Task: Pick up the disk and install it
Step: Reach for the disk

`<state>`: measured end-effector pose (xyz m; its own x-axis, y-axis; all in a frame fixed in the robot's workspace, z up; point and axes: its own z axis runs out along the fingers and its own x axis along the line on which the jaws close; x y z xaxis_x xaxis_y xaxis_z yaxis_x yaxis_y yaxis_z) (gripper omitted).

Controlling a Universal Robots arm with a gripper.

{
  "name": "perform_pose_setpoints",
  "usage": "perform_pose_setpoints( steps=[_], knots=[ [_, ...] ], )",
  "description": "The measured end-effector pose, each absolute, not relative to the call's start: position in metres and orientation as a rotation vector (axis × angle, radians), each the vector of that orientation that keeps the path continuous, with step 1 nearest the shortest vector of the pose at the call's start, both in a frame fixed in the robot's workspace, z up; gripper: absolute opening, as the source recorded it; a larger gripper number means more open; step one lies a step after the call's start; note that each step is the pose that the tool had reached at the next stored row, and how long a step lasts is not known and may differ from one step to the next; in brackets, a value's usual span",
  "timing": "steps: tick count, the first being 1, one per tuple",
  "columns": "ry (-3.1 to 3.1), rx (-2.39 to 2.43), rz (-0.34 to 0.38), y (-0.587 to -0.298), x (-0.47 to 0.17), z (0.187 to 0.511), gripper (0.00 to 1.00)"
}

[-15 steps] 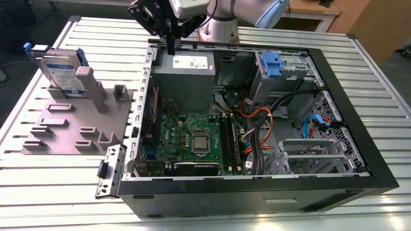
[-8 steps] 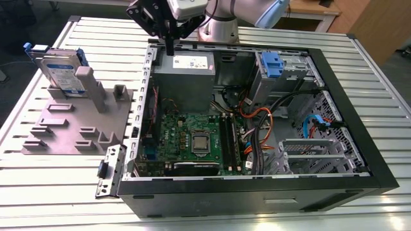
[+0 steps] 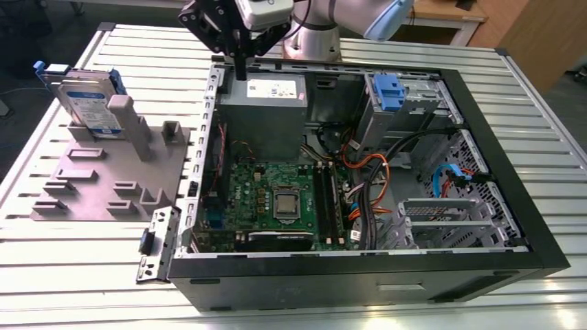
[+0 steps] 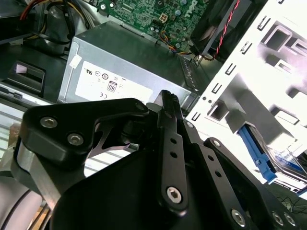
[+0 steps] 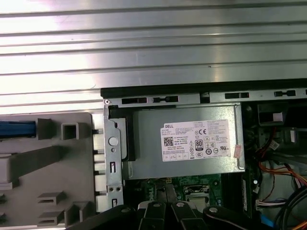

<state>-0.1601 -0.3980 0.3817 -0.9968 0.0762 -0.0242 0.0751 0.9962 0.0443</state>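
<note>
Jaws stood closed and empty, the gripper [image 3: 240, 74] above the power supply [image 3: 264, 113], well apart from the disk [image 3: 87, 103] upright in its fixture [image 3: 92, 185]; a sound pick would require opened jaws squared to its flat faces.

The disk [image 3: 87, 102] stands in the fixture [image 3: 82, 189] beside the computer case [image 3: 367, 282].

A ribbed silver aluminium surface [image 3: 523, 96] of long parallel slats stretched across the exterior view, and strong light glared white off the same slats [image 5: 153, 48] in the first wrist view. Past its far edge, toward the exterior view's right, stood a light-brown wooden panel [image 3: 541, 31] and a pale wooden desk top [image 3: 440, 15]. Dark grey floor [image 3: 18, 130] lay off the exterior view's left.
</note>
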Motion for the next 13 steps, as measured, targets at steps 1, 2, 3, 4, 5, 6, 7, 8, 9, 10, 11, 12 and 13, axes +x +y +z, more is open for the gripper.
perform_pose_setpoints(
  steps=[1, 2, 3, 4, 5, 6, 7, 8, 9, 10, 11, 12, 13],
  knots=[
    [3.113, 0.118, 0.068, -0.3980, -0.1605, 0.3816, 0.11],
    [3.113, 0.118, 0.068, -0.3980, -0.1608, 0.3813, 0.11],
    [3.113, 0.118, 0.068, -0.3980, -0.1612, 0.3812, 0.11],
    [3.113, 0.118, 0.068, -0.3980, -0.1615, 0.3809, 0.11],
    [3.113, 0.118, 0.068, -0.3980, -0.1620, 0.3808, 0.11],
    [3.113, 0.118, 0.068, -0.3980, -0.1623, 0.3805, 0.11],
    [3.113, 0.118, 0.068, -0.3980, -0.1626, 0.3804, 0.11],
    [3.113, 0.118, 0.068, -0.3980, -0.1630, 0.3802, 0.11],
    [3.113, 0.118, 0.068, -0.3980, -0.1634, 0.3799, 0.11],
    [3.113, 0.118, 0.068, -0.3980, -0.1637, 0.3797, 0.11],
    [3.113, 0.118, 0.068, -0.3980, -0.1640, 0.3795, 0.11],
    [3.113, 0.118, 0.068, -0.3980, -0.1644, 0.3793, 0.11],
    [3.113, 0.118, 0.068, -0.3980, -0.1649, 0.3791, 0.11]
  ],
)
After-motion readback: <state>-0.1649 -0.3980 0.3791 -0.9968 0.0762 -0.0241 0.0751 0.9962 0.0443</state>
